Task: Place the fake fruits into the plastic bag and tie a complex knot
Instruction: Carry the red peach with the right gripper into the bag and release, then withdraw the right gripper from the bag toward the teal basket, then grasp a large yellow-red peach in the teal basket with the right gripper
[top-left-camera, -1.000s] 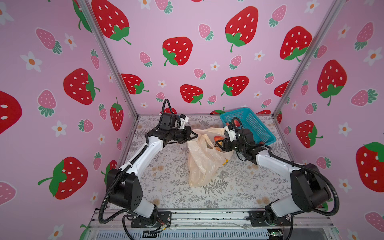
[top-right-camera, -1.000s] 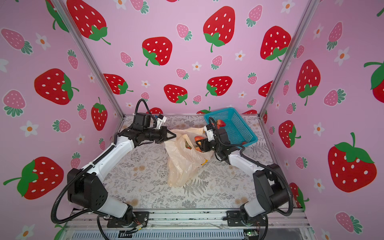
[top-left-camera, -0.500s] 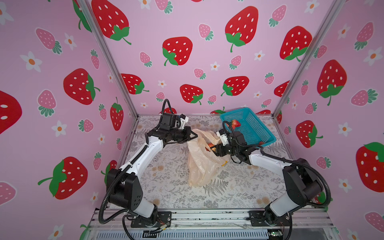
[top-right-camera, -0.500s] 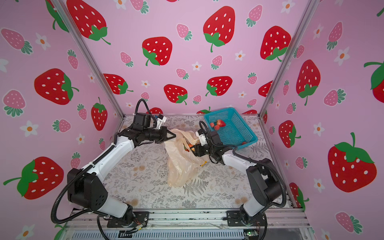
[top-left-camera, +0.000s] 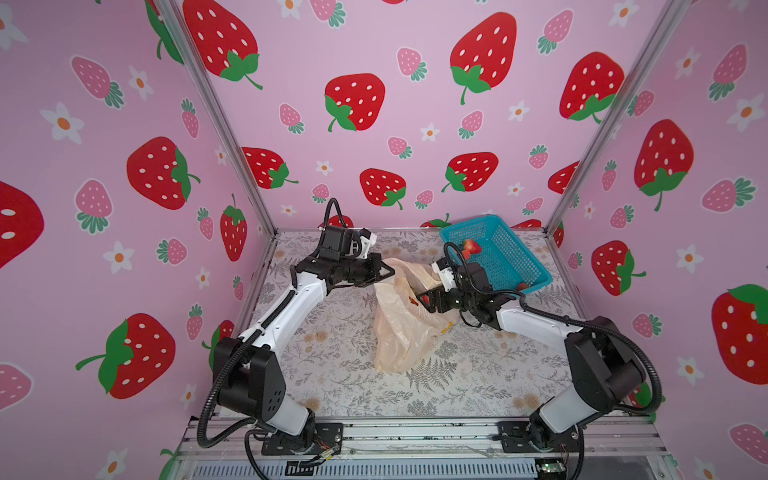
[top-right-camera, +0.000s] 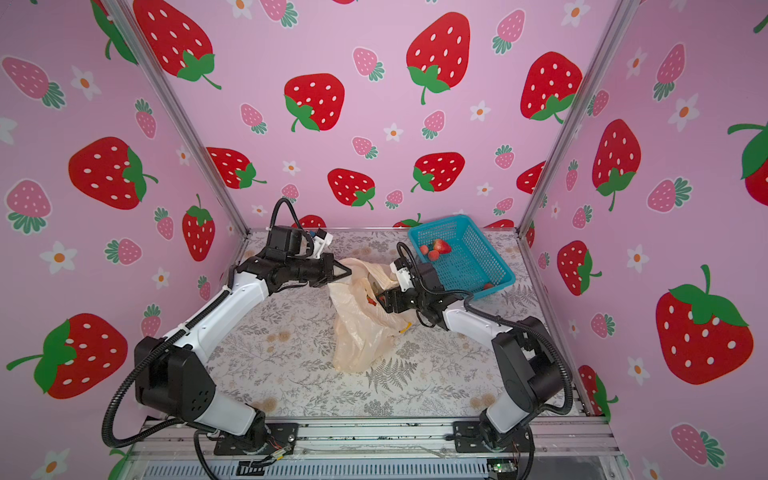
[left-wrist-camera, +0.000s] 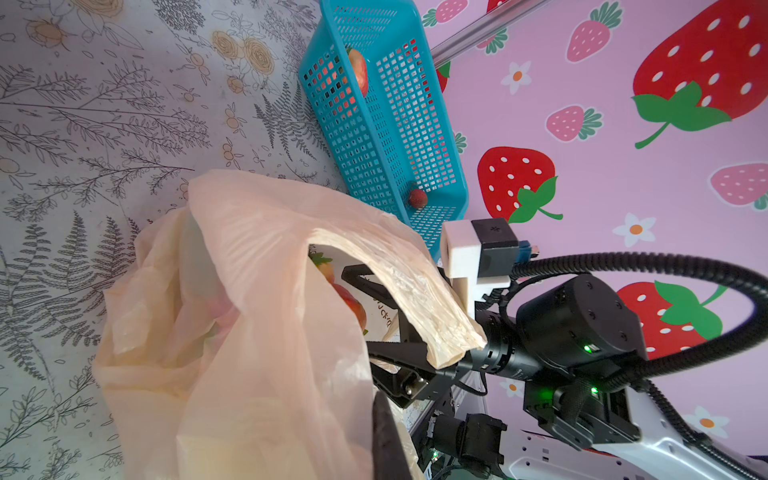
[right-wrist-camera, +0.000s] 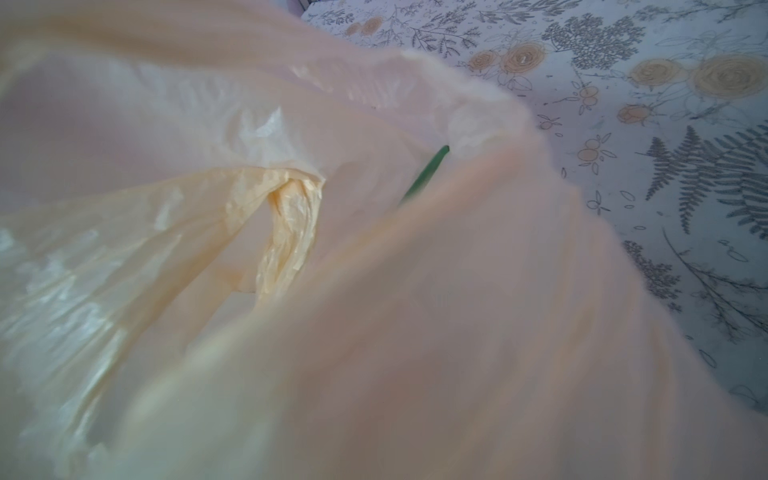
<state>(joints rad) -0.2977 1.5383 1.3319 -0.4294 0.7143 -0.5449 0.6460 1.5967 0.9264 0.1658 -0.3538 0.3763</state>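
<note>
One strawberry (left-wrist-camera: 354, 309) in plastic bag (left-wrist-camera: 232, 291), left wrist view, right wrist sees plastic

Bag (top-left-camera: 399, 328): thin plastic film, translucent peach, crinkly, soft sheen on folds.
Basket (top-left-camera: 509, 259): rigid blue plastic mesh, smooth, slight gloss.
Fruits (top-right-camera: 441, 246): glossy red skin, plastic look.
Surface (top-left-camera: 332, 374): matt printed floral sheet, flat and smooth.
Walls (top-left-camera: 395, 50): matt pink print.
Corner posts (top-left-camera: 217, 112): bare brushed metal.
Arm shells (top-left-camera: 299, 303): smooth white plastic, semi-gloss; joints matt black.
Cable sleeves (left-wrist-camera: 623, 258): ribbed black plastic.
</note>
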